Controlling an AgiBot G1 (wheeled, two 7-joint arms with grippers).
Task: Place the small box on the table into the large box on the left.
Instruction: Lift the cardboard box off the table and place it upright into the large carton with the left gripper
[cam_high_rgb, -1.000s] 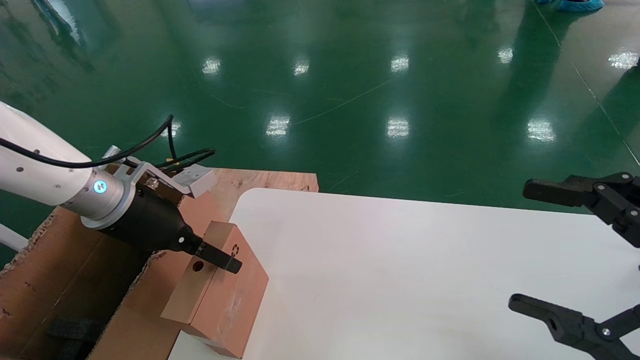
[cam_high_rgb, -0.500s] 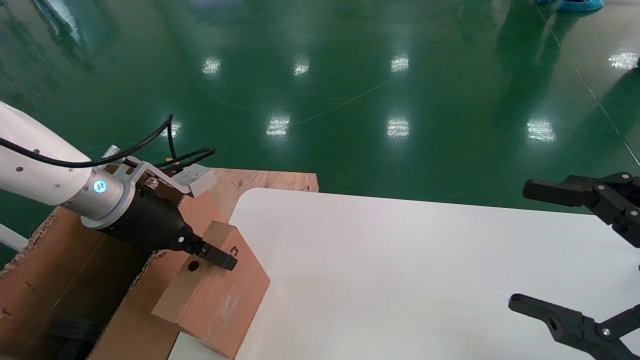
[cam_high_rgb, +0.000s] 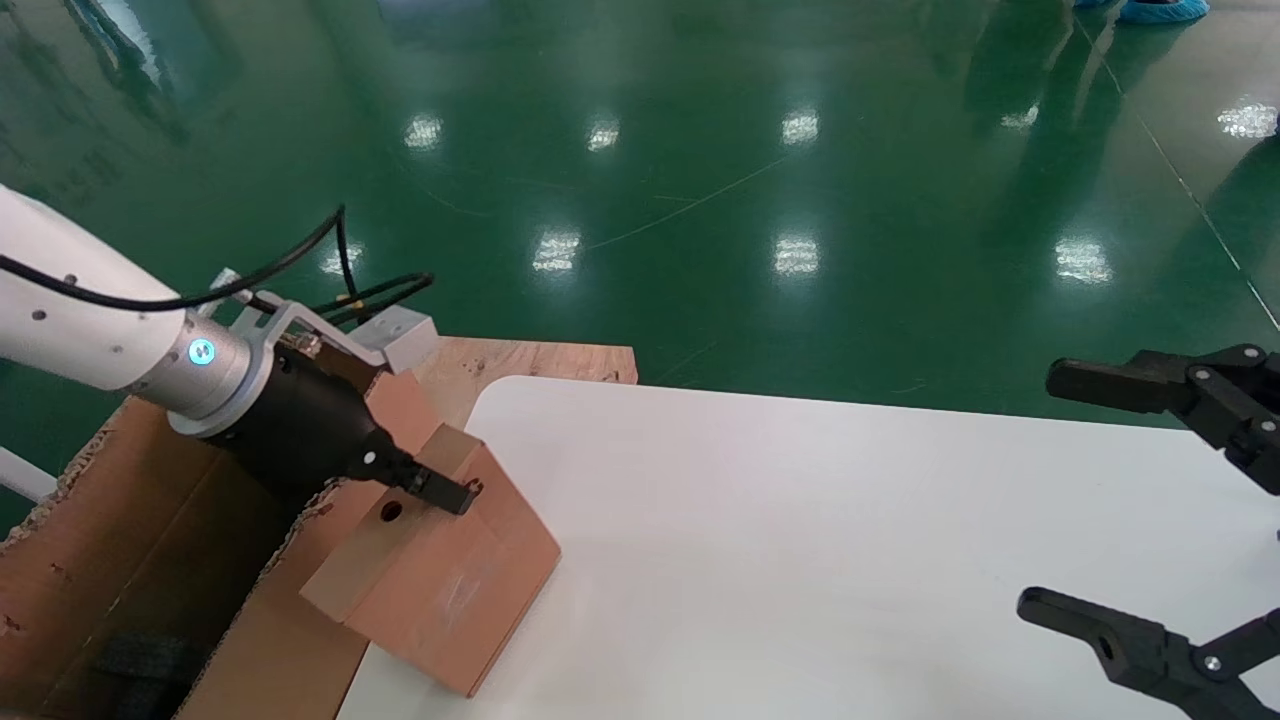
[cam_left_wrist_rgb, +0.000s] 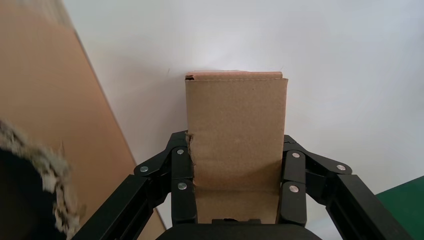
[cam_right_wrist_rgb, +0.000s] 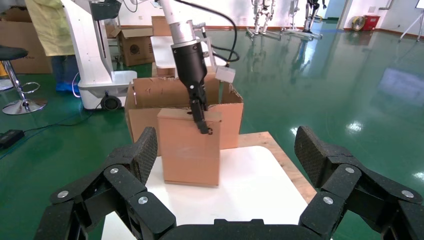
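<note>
The small box is a brown carton with a round hole in its narrow top face. It stands tilted at the left edge of the white table, right beside the large box. My left gripper is shut on its top end, one finger on each broad side. Whether its lower edge touches the table I cannot tell. From the right wrist the small box shows in front of the ragged large box. My right gripper hangs open at the table's right end.
A light plywood board sticks out from under the table's far left corner. Dark foam lies at the bottom of the large box. Green floor surrounds the table, with a white robot base and more cartons beyond.
My left gripper has risen a little with the small box, and the box has tipped further, its lower end swinging right. The right arm has not moved.
</note>
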